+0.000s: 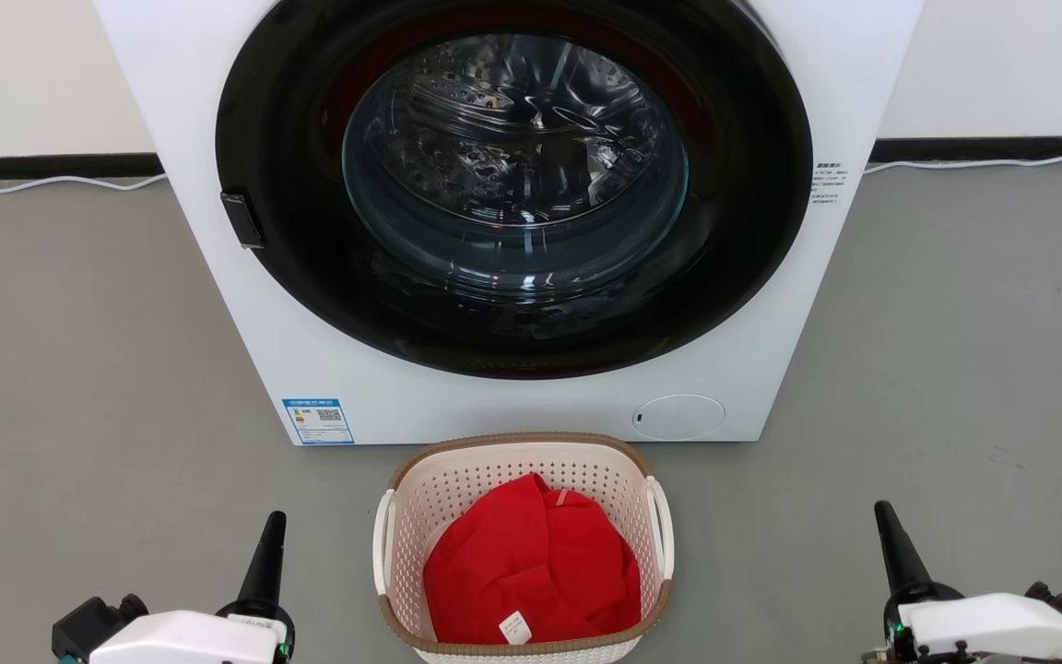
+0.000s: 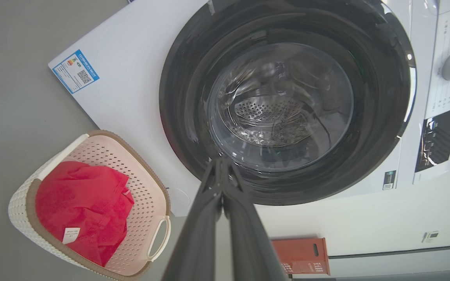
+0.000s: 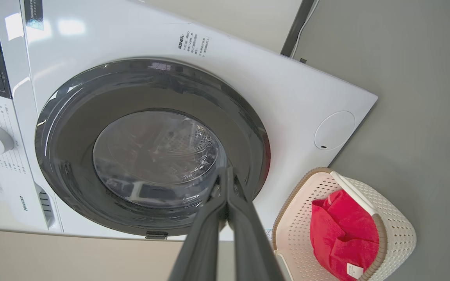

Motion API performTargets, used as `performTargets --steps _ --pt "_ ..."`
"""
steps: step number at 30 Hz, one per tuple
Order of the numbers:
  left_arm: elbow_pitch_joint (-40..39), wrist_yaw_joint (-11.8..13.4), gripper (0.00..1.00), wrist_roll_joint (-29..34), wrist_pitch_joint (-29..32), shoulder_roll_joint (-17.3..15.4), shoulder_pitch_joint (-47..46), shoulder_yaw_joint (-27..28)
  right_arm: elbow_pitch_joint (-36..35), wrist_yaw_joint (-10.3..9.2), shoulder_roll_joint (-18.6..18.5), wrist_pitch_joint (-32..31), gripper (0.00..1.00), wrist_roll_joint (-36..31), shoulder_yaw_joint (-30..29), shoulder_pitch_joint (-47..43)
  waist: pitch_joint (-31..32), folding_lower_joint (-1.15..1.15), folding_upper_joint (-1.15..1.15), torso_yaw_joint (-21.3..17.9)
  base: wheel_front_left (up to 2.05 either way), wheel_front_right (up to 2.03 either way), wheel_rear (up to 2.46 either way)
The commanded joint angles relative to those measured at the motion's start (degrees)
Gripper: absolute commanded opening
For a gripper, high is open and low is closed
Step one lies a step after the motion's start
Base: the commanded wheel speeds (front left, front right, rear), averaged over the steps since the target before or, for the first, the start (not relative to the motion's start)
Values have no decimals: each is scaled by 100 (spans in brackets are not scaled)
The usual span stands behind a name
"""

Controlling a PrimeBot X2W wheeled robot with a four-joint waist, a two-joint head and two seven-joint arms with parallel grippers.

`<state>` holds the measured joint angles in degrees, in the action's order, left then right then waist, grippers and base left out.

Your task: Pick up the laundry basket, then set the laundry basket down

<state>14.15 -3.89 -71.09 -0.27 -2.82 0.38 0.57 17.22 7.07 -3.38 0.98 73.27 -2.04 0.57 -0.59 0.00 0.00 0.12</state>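
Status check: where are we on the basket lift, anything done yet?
Done: nothing visibly. The laundry basket sits on the floor in front of the washing machine, with a red garment inside. In hand: nothing. The left gripper and right gripper are both shut, flanking the basket without touching its white handles. Left: grasp, lift, then set it down.

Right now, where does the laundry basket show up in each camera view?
Head view: laundry basket at bottom centre.
Left wrist view: laundry basket in the lower left corner.
Right wrist view: laundry basket in the lower right corner.
Shared landmark: the dark round washing machine door, close by the basket in all three.
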Motion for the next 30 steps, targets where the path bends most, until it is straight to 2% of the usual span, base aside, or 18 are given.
performTargets --steps 1,30 --pt "-121 -81 0 -201 61 -70 -336 173 -197 32 -82 -83 0 189 37 351 2 0 0 -1 0 0 0" --pt "-23 -333 0 -2003 544 -80 -619 464 -317 41 -73 -561 0 1855 -250 528 38 0 0 -11 0 0 0"
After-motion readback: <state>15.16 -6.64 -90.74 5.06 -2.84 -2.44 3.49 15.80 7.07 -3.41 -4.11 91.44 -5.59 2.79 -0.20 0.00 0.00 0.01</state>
